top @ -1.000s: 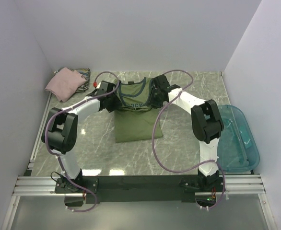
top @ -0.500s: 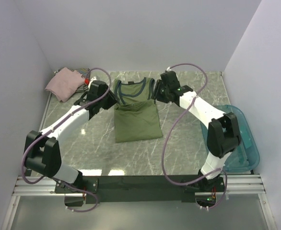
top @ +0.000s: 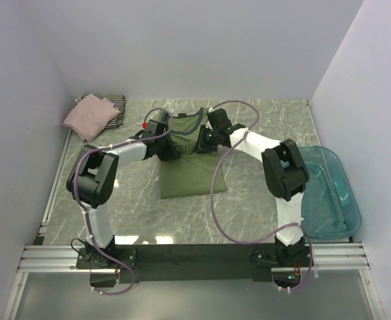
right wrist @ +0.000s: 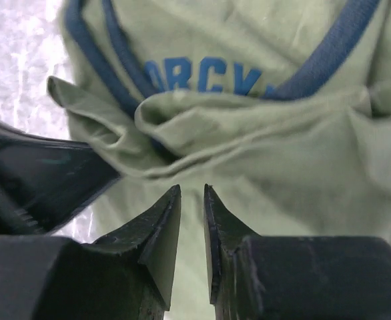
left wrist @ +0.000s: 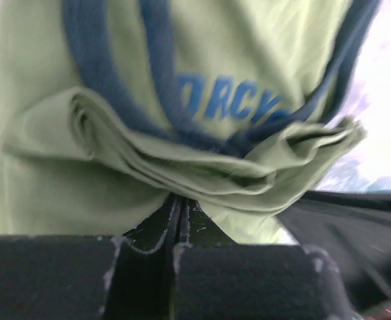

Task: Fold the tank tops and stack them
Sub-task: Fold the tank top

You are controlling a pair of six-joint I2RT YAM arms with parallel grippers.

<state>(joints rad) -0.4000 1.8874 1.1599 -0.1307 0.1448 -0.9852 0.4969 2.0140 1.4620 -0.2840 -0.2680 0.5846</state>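
Top view of a grey marbled table (top: 132, 197) with two white-and-black robot arms bolted at its near edge. Both arms reach forward and bend inward toward the middle of the table.

An olive-green tank top (top: 190, 179) lies there. Its near half is flat on the table. Its far half, with navy trim and blue lettering, is gathered up between the two arm ends.

The left gripper (left wrist: 179, 212) has its jaws pressed together. A bunched fold of the olive cloth sits right at their tips, so they seem to be pinching it. The right gripper (right wrist: 192, 195) shows a narrow slit between its jaws, with a ridge of cloth just beyond the tips. It is not clear whether any cloth is caught there.

A translucent teal tub (top: 334, 200) sits at the right edge of the table, well apart from the shirt.

In the far left corner, a pale pink tank top (top: 89, 117) rests folded on a black-and-white striped tank top (top: 117, 103).

The step in hand looks like straightening the olive top, with its cloth still bunched across the chest. The next move probably has the right jaws open. Both arms would then spread the top out flat, so the edges line up before the top is folded and joins the corner pile.
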